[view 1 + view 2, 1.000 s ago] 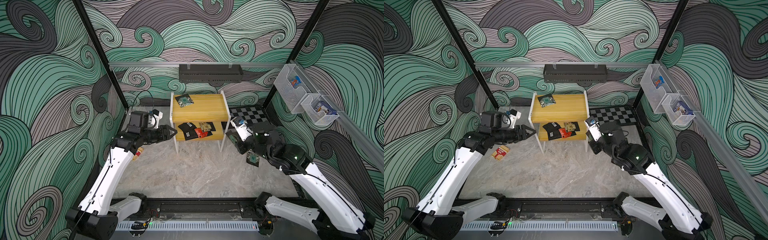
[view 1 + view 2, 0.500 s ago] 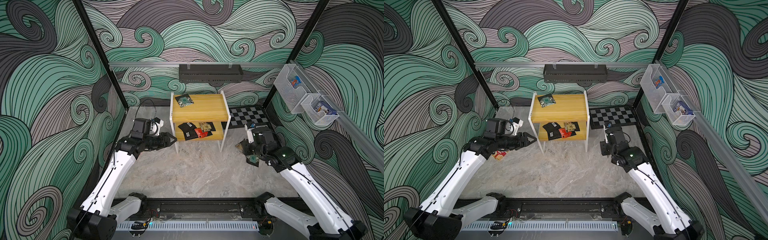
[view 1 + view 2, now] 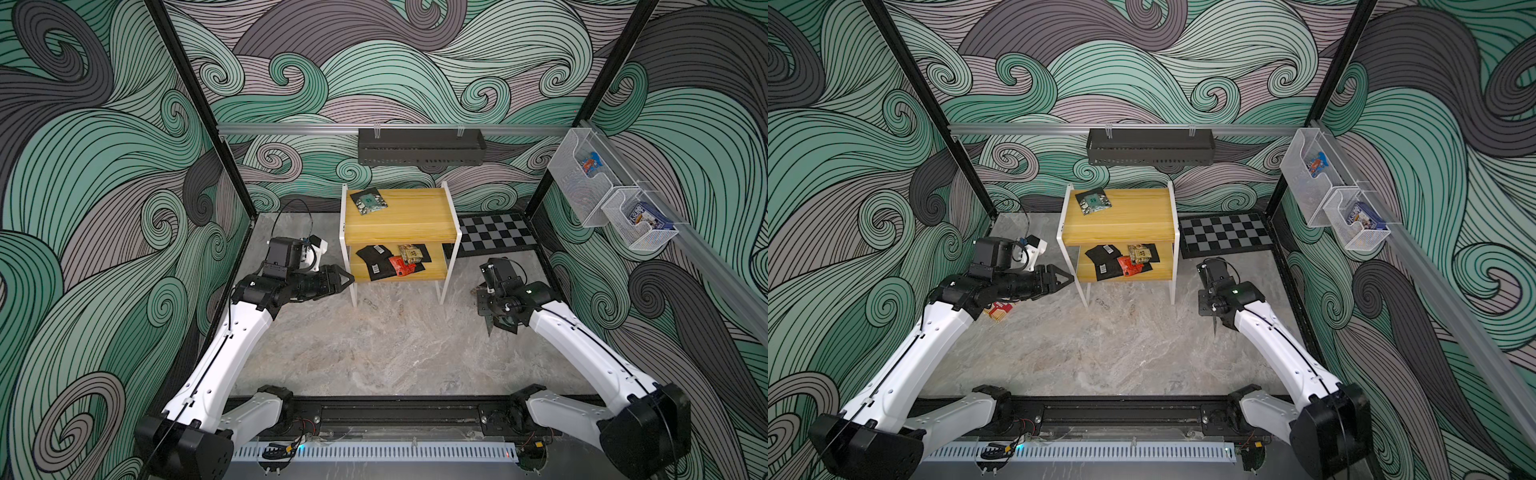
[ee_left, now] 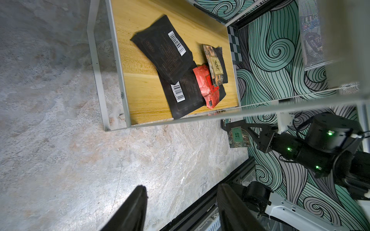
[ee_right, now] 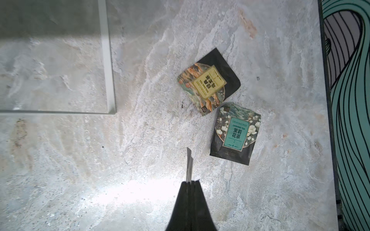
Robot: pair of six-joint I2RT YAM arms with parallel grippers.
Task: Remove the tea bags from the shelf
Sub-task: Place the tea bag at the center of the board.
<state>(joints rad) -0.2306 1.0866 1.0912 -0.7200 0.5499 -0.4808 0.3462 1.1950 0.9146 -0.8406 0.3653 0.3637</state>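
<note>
The shelf [image 3: 399, 216] [image 3: 1121, 218] stands at the back with yellow boards and a white frame. One tea bag [image 3: 368, 201] [image 3: 1095, 201] lies on its top board. Several tea bags [image 3: 392, 262] [image 3: 1121, 262] [image 4: 176, 66] overlap on the lower board. My left gripper [image 3: 347, 279] [image 3: 1067, 277] [image 4: 181, 192] is open and empty, beside the shelf's front left leg. My right gripper [image 3: 490, 324] [image 5: 190, 182] points down at the floor, right of the shelf, shut on a teal-faced tea bag [image 4: 238, 136] [image 5: 188, 166]. Two tea bags, yellow-labelled [image 5: 208, 88] and teal-labelled [image 5: 236, 132], lie on the floor below it.
A red-and-tan striped box [image 3: 998, 309] lies on the floor under my left arm. A checkered mat [image 3: 494, 237] sits right of the shelf. A black tray [image 3: 419, 145] hangs on the back wall and wire baskets [image 3: 582, 183] [image 3: 640, 224] on the right wall.
My right arm has drawn away from the shelf to the right and turned down toward the floor, still holding the tea bag. My left gripper has dropped slightly beside the shelf leg.
</note>
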